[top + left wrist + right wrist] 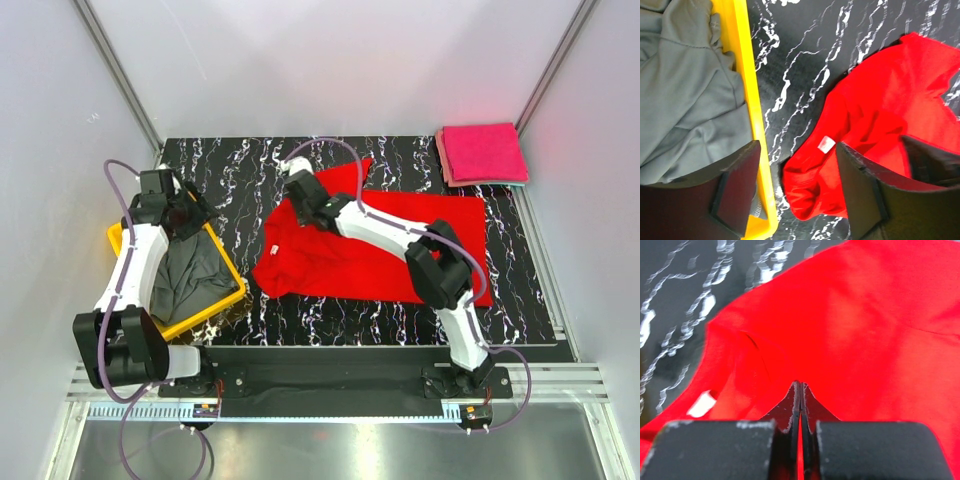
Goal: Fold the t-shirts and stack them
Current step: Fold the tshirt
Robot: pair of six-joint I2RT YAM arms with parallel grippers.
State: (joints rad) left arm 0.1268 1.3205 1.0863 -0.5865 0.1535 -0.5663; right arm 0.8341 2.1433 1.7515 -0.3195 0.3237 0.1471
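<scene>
The closed right claw was empty, above the red t-shirt [330,255] on the table [240,180]. The left claw [796,155] was held open over the rim of the yellow tray [747,90], the grey t-shirt [685,100] beside it.

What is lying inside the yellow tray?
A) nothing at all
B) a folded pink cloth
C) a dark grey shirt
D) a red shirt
C: the dark grey shirt lies crumpled in the yellow tray, while the red shirt lies outside it.
</scene>
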